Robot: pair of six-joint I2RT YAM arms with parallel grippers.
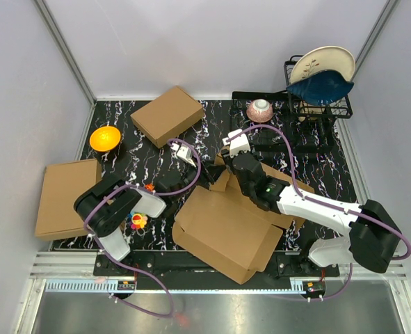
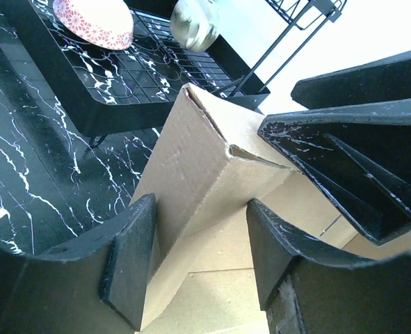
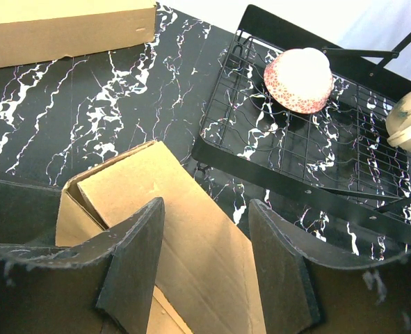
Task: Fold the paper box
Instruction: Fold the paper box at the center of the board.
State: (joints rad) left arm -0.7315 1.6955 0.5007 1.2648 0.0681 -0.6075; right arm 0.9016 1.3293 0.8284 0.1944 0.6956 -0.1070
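up close, left claw (image 2: 202,212) astride paper box (image 2: 191,149) flap, grip unclear, right claw (image 3: 206,207) wide

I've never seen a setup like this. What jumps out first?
The big half-folded cardboard box at the front middle stands out first, with the left gripper and right gripper meeting at its raised far flap. After that come the bright orange bowl on the left and the dish rack holding a white plate in the far right corner.
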